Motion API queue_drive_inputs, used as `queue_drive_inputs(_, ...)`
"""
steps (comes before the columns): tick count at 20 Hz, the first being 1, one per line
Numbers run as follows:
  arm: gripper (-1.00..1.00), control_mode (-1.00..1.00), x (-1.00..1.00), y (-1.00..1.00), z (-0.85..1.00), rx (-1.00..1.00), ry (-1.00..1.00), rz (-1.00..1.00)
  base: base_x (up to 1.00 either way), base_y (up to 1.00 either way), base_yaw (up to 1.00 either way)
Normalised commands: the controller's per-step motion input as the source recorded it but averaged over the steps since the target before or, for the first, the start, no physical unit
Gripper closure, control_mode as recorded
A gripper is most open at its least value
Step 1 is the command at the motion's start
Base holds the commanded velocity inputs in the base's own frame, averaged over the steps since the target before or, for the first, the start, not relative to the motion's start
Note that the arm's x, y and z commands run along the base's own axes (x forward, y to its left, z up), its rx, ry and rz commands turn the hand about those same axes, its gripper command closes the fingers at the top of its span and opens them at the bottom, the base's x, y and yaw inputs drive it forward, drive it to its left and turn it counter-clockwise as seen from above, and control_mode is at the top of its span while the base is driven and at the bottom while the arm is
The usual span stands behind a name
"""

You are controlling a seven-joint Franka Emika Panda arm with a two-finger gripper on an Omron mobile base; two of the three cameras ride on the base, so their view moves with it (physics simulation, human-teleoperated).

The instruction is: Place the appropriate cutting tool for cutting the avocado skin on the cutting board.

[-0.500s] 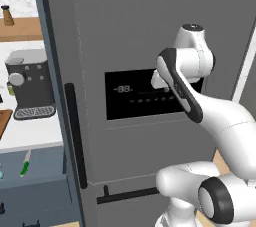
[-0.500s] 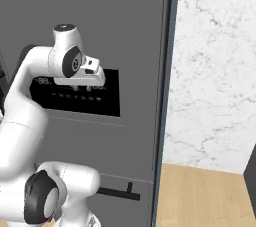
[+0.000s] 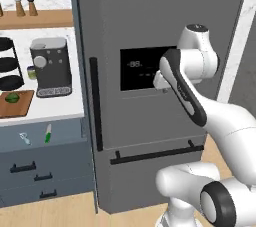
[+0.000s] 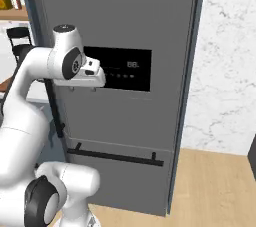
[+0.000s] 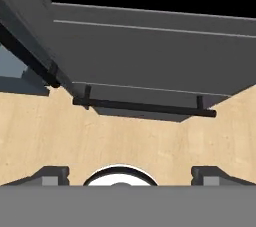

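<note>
Step in hand: approach. The gripper point(image 5: 128, 173), jaws apart and empty, faces the refrigerator point(image 3: 150, 31). Drive left toward the green-handled knife point(image 3: 48, 133), lying in the open drawer.

White counter point(image 3: 60, 108): coffee machine point(image 3: 50, 67), cutting board point(image 3: 22, 105) bearing avocado point(image 3: 12, 98).

The cutting board point(image 3: 15, 104) is cut off by the left edge, and the light-blue utensil point(image 3: 24, 138) is too small to identify.
</note>
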Motion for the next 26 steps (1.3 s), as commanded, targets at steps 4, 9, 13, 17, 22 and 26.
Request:
queue_drive_inputs(4,-1.00,1.00,0.00,0.00,0.00,0.00,0.00,0.00,-0.54,1.00,-0.13)
queue_drive_inputs(9,-1.00,1.00,0.00,0.00,0.00,0.00,0.00,0.00,0.02,1.00,-0.13)
queue_drive_inputs(13,-1.00,1.00,0.00,0.00,0.00,0.00,0.00,0.00,0.26,0.93,-0.15)
queue_drive_inputs(17,-1.00,1.00,0.00,0.00,0.00,0.00,0.00,0.00,0.29,0.94,-0.21)
queue_drive_inputs(22,-1.00,1.00,0.00,0.00,0.00,0.00,0.00,0.00,0.52,1.00,-0.23)
queue_drive_inputs(26,-1.00,1.00,0.00,0.00,0.00,0.00,0.00,0.00,0.49,0.74,-0.24)
